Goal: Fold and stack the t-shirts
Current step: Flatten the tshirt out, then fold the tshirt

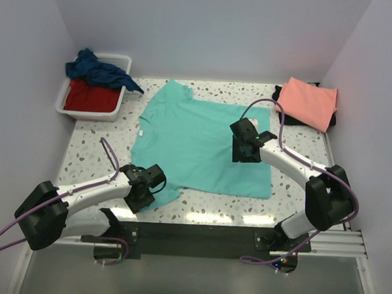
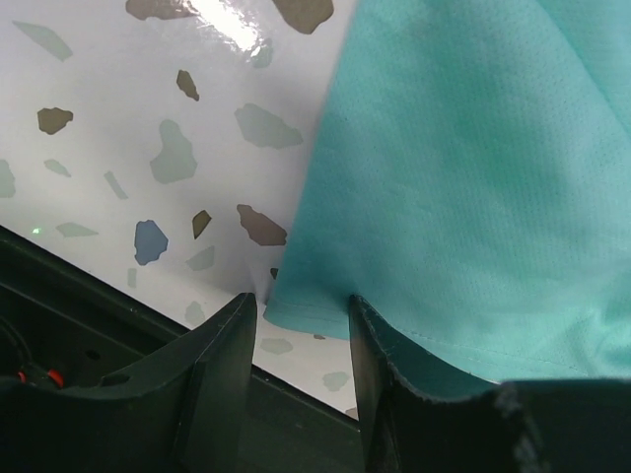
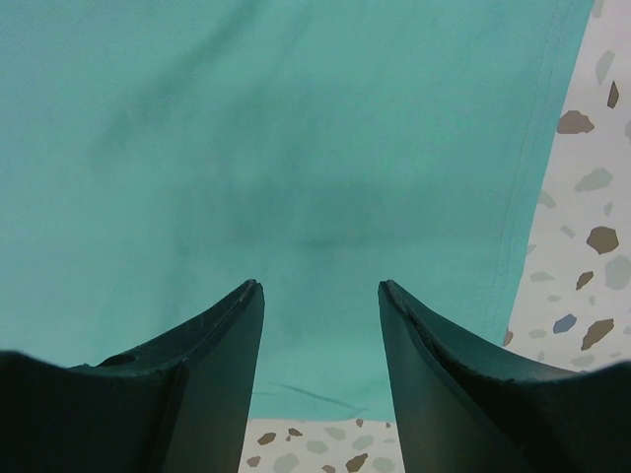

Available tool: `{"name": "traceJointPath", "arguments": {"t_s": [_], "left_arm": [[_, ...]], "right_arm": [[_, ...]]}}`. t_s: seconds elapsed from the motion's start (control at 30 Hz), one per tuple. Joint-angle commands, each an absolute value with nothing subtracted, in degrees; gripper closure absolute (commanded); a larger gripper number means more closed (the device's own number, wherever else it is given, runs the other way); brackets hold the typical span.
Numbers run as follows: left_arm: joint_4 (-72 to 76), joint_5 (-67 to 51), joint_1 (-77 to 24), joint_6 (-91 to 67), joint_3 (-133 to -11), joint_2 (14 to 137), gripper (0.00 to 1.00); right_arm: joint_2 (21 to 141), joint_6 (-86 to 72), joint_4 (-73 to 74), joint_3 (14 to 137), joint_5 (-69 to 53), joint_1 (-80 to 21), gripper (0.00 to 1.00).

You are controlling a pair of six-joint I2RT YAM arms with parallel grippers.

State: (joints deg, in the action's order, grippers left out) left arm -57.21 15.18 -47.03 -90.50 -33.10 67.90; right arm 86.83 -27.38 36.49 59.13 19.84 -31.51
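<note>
The turquoise-teal t-shirt [image 1: 196,137] lies spread flat on the speckled table [image 1: 91,152]. My left gripper [image 1: 144,191] is at its near-left corner. In the left wrist view the open gripper [image 2: 301,307] has that hem corner [image 2: 296,313] lying between its fingers [image 2: 222,374], not pinched. My right gripper [image 1: 245,151] hovers over the shirt's right part. In the right wrist view it is open and empty [image 3: 320,288] just above the cloth [image 3: 276,148], near a hem. A folded salmon-pink shirt [image 1: 308,103] lies on a black one [image 1: 276,95] at the back right.
A white tub [image 1: 93,114] at the back left holds a red shirt [image 1: 91,97] with a navy blue one [image 1: 98,71] draped over its rim. The table's dark front edge [image 2: 89,325] runs close to my left gripper. Walls enclose the table on three sides.
</note>
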Motion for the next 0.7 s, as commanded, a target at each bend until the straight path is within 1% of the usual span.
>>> {"name": "traceJointPath", "arguments": {"t_s": [0.0,0.23,0.3,0.4,0.43,0.5,0.53,0.6,0.67], "left_arm": [[-56.69,14.68,-47.46,-92.90,-31.99,66.98,0.53],[-53.88,14.41,-47.37,-91.85,-30.94,69.17,0.54],[-52.47,14.33,-47.37,-91.23,-30.94,70.57,0.56],[-52.21,14.33,-47.37,-90.44,-31.29,71.10,0.67],[-52.73,14.41,-47.37,-90.53,-31.46,71.02,0.74],[-53.26,14.50,-47.37,-90.61,-31.73,70.23,0.80],[-53.70,14.59,-47.46,-90.70,-31.73,69.88,0.85],[-54.31,14.68,-47.46,-90.79,-31.90,68.91,0.87],[-55.46,14.94,-47.37,-90.88,-32.08,68.38,0.92]], "right_arm": [[86.40,-26.90,36.74,59.85,20.13,-31.90,0.46],[85.96,-27.25,36.91,59.24,19.95,-31.90,0.46],[85.52,-27.33,37.09,58.98,20.21,-31.82,0.46],[84.99,-27.51,37.44,58.62,20.48,-31.90,0.46],[84.82,-27.51,37.44,58.45,20.48,-31.90,0.46],[84.55,-27.77,37.53,58.10,20.48,-31.82,0.46],[84.46,-27.86,37.36,57.83,20.39,-31.82,0.46],[84.38,-28.21,37.35,57.83,20.39,-31.90,0.46],[84.29,-28.30,37.44,57.57,20.39,-31.82,0.46]]}}
